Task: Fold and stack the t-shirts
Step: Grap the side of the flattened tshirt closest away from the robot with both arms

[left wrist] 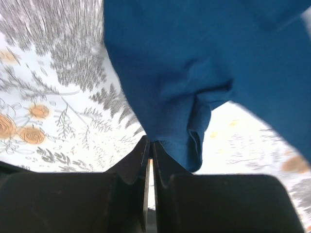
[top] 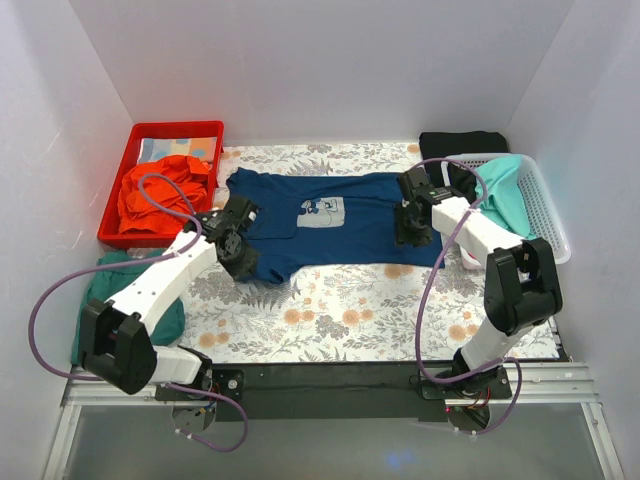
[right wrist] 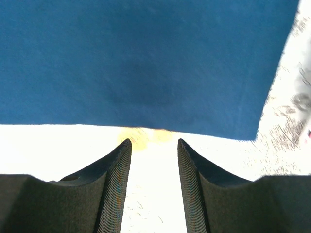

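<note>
A navy blue t-shirt (top: 330,225) with a small white chest mark lies spread across the floral table cloth. My left gripper (top: 244,258) is at the shirt's near-left edge. In the left wrist view its fingers (left wrist: 138,160) are pressed together, with a fold of the navy cloth (left wrist: 184,87) pinched at their tips. My right gripper (top: 410,232) hovers at the shirt's right edge. Its fingers (right wrist: 116,170) stand apart with nothing between them, and the navy hem (right wrist: 146,73) lies just beyond the tips.
A red bin (top: 112,210) at the back left holds orange-red shirts (top: 165,190). A white basket (top: 548,215) at the right holds a turquoise shirt (top: 505,190), with a black shirt (top: 462,143) behind it. A dark green cloth (top: 112,275) lies under my left arm.
</note>
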Controlling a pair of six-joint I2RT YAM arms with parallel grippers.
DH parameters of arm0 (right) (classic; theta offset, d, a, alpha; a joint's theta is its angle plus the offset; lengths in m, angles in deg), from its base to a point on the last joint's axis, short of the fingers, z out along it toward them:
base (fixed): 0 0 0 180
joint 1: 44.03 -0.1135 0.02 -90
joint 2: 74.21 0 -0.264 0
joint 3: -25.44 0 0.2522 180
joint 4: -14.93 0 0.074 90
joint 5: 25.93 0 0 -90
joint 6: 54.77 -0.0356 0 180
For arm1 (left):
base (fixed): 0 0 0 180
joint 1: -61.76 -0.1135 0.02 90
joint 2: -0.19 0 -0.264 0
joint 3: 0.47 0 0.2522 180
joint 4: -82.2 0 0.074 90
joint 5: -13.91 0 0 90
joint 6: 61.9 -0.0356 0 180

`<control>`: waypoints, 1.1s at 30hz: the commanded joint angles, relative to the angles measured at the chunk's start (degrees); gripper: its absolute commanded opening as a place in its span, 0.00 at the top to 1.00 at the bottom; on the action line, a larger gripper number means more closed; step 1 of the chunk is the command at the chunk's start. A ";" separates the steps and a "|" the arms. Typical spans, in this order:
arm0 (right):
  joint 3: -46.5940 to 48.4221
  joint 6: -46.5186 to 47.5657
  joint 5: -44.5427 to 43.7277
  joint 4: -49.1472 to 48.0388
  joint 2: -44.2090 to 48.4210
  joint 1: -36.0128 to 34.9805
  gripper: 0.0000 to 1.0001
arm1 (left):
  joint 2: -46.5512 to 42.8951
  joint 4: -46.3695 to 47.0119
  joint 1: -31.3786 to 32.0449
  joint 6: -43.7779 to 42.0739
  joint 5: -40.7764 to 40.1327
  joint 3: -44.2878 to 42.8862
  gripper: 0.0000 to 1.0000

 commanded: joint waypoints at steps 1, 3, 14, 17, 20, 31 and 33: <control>-4.13 -2.87 -3.01 0.19 4.29 1.85 0.50 | -3.25 -8.68 -0.23 0.65 -10.26 -7.30 1.00; -5.46 -3.75 -3.09 0.37 5.08 2.99 0.49 | -3.51 -8.95 -0.23 0.39 -10.26 -8.27 1.00; -10.73 -6.91 -5.73 0.02 4.21 5.72 0.48 | -10.28 -20.20 -0.40 6.27 -20.19 -8.98 1.00; -10.39 -6.83 -6.26 -0.07 3.68 7.03 0.47 | -11.07 -19.86 -0.40 5.66 -19.58 -7.75 1.00; -10.73 -6.91 -6.61 -0.16 3.68 7.65 0.46 | -11.51 -19.15 -0.40 6.36 -17.48 -5.82 1.00; -18.02 -8.15 -1.34 -1.91 4.90 7.83 0.49 | -12.22 -16.16 -0.40 5.58 -14.40 -2.65 1.00; -19.52 -8.32 -1.07 -2.27 5.35 7.74 0.50 | -12.22 -15.81 -0.40 5.49 -14.05 -2.48 1.00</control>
